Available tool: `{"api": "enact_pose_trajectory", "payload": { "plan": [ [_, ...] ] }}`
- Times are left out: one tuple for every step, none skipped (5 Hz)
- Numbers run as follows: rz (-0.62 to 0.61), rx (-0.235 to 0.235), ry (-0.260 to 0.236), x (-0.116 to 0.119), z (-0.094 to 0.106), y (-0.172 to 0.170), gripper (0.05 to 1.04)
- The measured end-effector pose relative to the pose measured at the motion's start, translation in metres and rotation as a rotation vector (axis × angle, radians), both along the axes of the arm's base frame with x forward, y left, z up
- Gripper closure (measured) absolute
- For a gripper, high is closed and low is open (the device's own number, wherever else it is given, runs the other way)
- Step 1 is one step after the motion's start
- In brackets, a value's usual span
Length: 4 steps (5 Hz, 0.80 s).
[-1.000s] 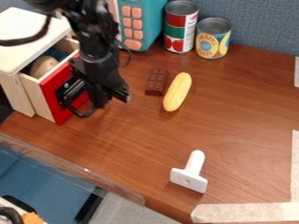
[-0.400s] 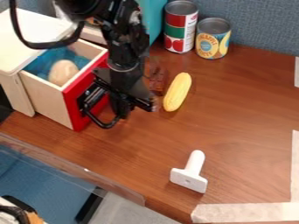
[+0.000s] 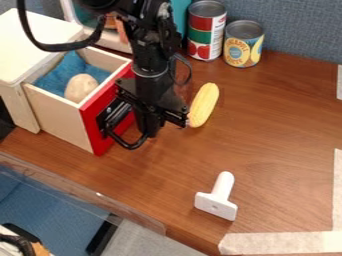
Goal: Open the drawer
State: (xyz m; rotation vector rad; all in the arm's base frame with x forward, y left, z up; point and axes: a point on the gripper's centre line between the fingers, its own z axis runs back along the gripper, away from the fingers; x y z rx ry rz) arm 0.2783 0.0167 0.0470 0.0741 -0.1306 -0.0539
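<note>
Red at its front, the drawer (image 3: 91, 120) stands out from its cabinet (image 3: 19, 102), at the view's left. We judge it light and stiff, best pulled straight by its black handle (image 3: 131, 145). The gripper (image 3: 162, 124) is at that handle; whether wide or narrow, we cannot tell. Inside the drawer, we see a tan, rounded thing (image 3: 81, 87) on blue lining (image 3: 59, 76).

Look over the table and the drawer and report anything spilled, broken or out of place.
Nothing stands out as spilled or broken. The drawer is open, but that fits the task, and the pale egg-shaped thing sits inside it. The corn and white tool lie on the table, looking whole.
</note>
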Motion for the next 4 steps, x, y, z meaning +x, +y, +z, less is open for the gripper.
{"api": "enact_pose_trajectory", "payload": {
  "plan": [
    [0.000, 0.008, -0.015, 0.003, 0.003, 0.003, 0.772],
    [0.004, -0.012, -0.096, 0.004, 0.024, 0.014, 0.467],
    [0.029, -0.023, -0.156, 0.000, 0.048, 0.032, 0.166],
    [0.118, 0.057, -0.170, 0.012, 0.069, 0.036, 0.076]
  ]
}}
